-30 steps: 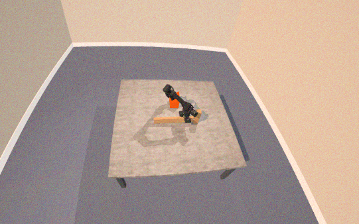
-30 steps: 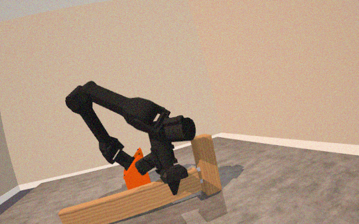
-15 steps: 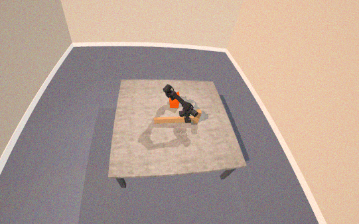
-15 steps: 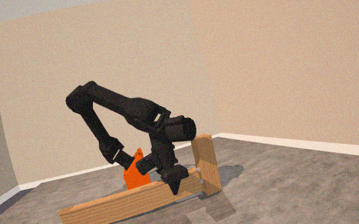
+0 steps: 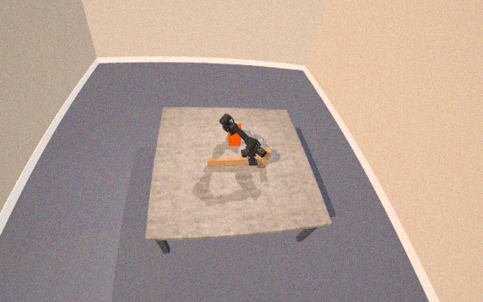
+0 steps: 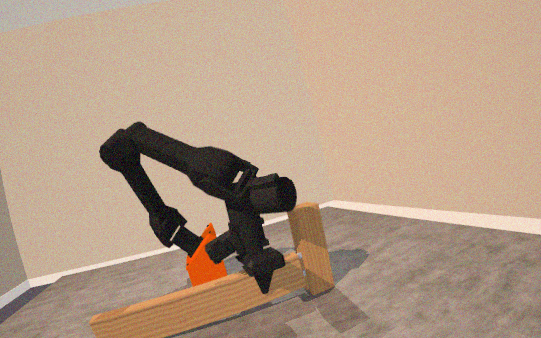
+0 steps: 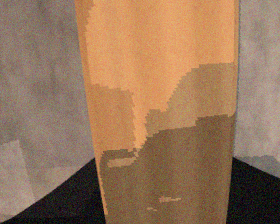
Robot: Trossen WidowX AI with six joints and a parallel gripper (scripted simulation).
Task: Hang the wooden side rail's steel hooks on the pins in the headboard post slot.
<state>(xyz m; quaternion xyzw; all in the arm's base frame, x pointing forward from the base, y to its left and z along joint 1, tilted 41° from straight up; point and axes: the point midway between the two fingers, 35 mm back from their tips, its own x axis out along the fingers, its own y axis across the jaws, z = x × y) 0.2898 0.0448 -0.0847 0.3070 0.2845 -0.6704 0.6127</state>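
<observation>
Beige walls point(image 5: 402, 112), white baseboard point(image 5: 40, 147), blue-grey floor point(image 5: 107, 156) — mottled grey table point(image 5: 187, 210), dark legs.

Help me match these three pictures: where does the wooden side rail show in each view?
Top: wooden side rail lies just right of table centre.
Exterior: wooden side rail slants from bottom left up to the post.
Wrist: wooden side rail fills the middle, running top to bottom.
Shared landmark: the end effector shut on the rail.
</observation>
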